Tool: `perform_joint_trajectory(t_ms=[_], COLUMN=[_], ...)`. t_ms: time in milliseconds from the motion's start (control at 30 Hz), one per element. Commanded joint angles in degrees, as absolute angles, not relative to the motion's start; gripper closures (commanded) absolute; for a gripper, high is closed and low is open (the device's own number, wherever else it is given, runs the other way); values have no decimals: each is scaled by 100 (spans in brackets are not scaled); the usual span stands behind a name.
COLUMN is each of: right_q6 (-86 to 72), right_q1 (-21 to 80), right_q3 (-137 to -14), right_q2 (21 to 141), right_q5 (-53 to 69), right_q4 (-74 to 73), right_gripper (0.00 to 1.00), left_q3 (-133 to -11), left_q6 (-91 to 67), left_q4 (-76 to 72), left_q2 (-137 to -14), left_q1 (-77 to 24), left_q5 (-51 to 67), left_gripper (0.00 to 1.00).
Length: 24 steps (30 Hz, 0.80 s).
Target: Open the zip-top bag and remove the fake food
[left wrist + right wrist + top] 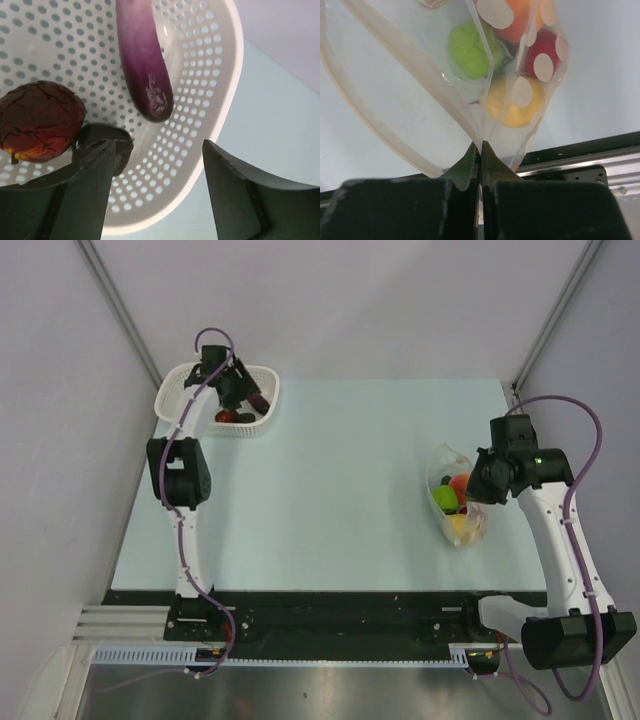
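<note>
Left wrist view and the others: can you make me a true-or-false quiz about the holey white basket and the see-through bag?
1. A long purple toy eggplant lies in the white perforated plastic basket. True.
2. The left fingers squeeze the eggplant. False: they stand open and hold nothing.
3. The right fingers are shut on an edge of the clear crinkly zip-top bag. True.
4. The bag is empty. False: lime green, yellow, red and orange fake food sits inside.
5. The bag lies in the basket. False: it is at the right of the pale table, far from the basket.
</note>
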State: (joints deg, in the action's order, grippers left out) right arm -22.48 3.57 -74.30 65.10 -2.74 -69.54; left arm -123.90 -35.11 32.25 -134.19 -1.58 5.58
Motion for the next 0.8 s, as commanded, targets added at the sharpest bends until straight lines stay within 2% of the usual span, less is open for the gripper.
perform_joint_trajectory(t_ms=[0,67,100,200,233,367,500,767], right_q6=[-2399,-2391,-2382,-2382,-2399,-2487,-2487,-2461], right_q1=[536,562,589,677,703,817,835,835], right_q3=[-7655,-7655,-7655,-7655,-7655,-7655,-7594,-7541], right_q2=[6548,6548,6548,6565,6565,6565,6574,6565], right_q5=[-61,176,202,281,368,589,659,685], right_q4=[-6645,-6583,-6574,-6487,-6425,-6337,-6302,-6231], right_gripper=[100,100,100,100,100,100,100,100], left_q3=[-12060,-11419,-11147,-9865,-9226,-8333,-8323,-10080], left_q6=[-3094,-3050,-3050,-3181,-3347,-3778,-4052,-3464], left_q4=[3480,3359,3288,2657,2428,1488,1072,1810], left_q2=[-12238,-11779,-11273,-10462,-10007,-9300,-9456,-11212], left_q1=[-308,-456,-561,-1255,-1701,-2889,-4189,-4948], left_q5=[456,859,1001,1686,1879,2329,2417,2663], left_gripper=[33,42,53,67,69,78,83,87])
